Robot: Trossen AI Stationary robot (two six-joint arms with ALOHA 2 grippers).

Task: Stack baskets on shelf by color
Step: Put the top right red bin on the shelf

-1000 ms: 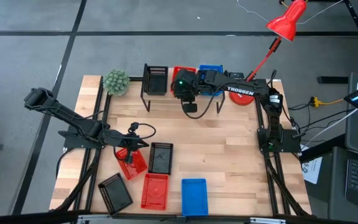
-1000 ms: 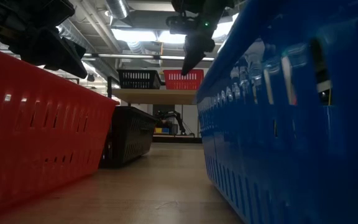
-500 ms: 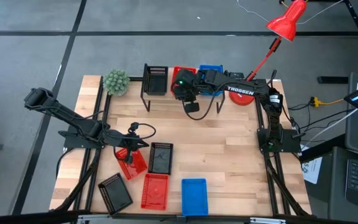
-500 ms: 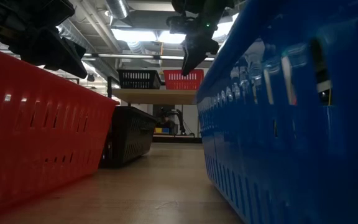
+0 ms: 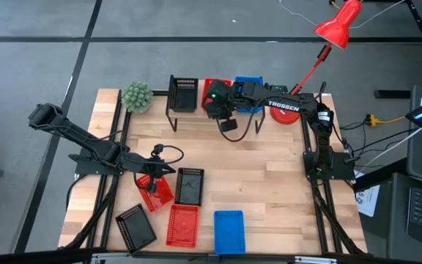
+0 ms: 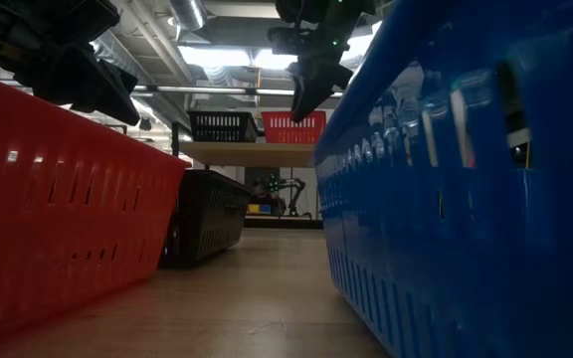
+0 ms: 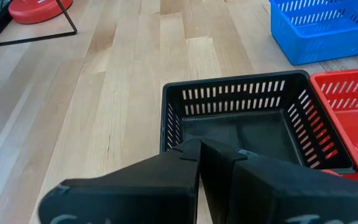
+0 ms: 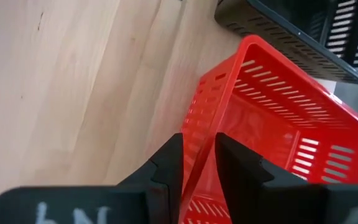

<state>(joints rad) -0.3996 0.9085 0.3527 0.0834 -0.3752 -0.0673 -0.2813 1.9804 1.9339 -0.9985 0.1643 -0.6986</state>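
The shelf (image 5: 196,114) stands at the table's far side and bears a black basket (image 5: 184,94), a red basket (image 5: 212,85) and a blue basket (image 5: 249,83) side by side. My right gripper (image 8: 199,140) slants down over the red basket (image 6: 292,127) and is part open. My left gripper (image 7: 199,144) hangs shut and empty near the table's left, over a tilted red basket (image 5: 152,192), beside a black basket (image 7: 241,124). More baskets lie near the front edge: black (image 5: 135,227), red (image 5: 183,224), blue (image 5: 229,231). My right gripper hangs over a wall of the red basket at its rim (image 8: 205,127), near a corner. Both fingers are above the basket's rim. The fingers come slanting down from above. The basket sits level on the shelf plank (image 6: 247,152), next to the black one.
A green plant ball (image 5: 136,97) sits left of the shelf. A red disc (image 5: 286,116) lies to the shelf's right and a red lamp (image 5: 337,26) hangs beyond it. Bare wood lies mid-table between the shelf and the loose baskets.
My right gripper has rolled about its own pointing line above the shelf, without shifting its place. The red basket on the shelf looks level as before. My left arm has kept still.
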